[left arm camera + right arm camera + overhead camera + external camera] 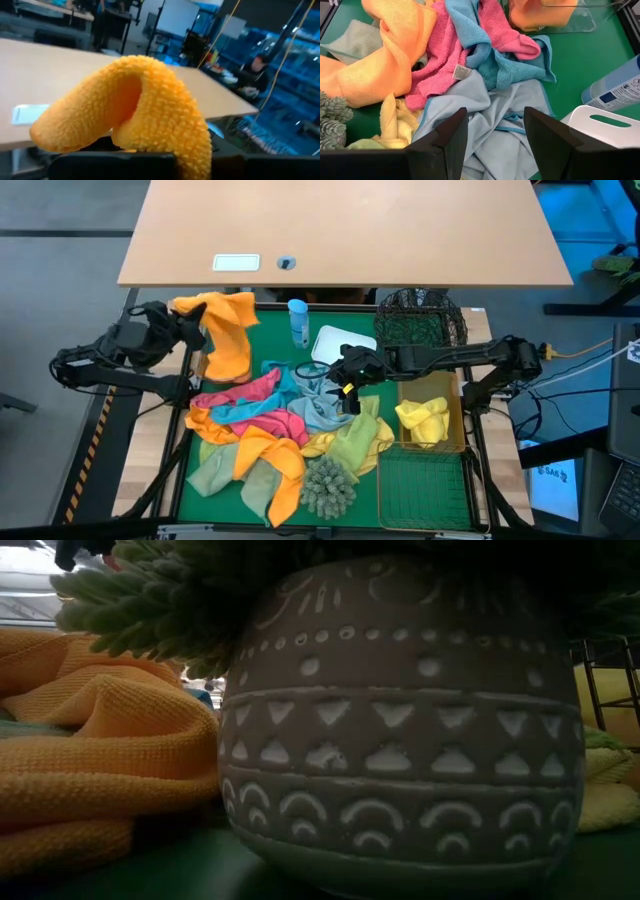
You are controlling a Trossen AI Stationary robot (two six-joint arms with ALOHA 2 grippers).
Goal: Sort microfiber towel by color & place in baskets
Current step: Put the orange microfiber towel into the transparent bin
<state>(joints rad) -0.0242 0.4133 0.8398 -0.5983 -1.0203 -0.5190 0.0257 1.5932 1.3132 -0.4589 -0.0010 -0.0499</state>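
An orange microfiber towel point(226, 335) hangs at the table's far left, with my left gripper point(193, 330) shut on it; in the left wrist view the towel point(140, 110) covers the fingers. A pile of pink point(245, 395), teal point(290, 385), grey-blue point(485, 125), orange point(270, 460) and pale green point(355, 442) towels lies mid-table. My right gripper point(495, 140) hovers open over the grey-blue towel, touching nothing. A yellow towel point(424, 420) lies in a gold basket point(458, 415). My left gripper holds the orange towel by its upper end point(205, 308), coming level from the table's left. The cloth bulges in a fold over the fingers point(150, 100) and hides the place of contact. The rest hangs below, its lower end point(225, 372) down by the clear tub.
A black mesh basket point(420, 320) stands far right, a white tub point(340, 340) and a blue bottle point(298, 320) at the far middle. A second gold basket point(425, 490) sits near right. A clear tub point(580, 22) stands at the far left. A shaggy plant in a patterned pot point(400, 740) stands near the front edge.
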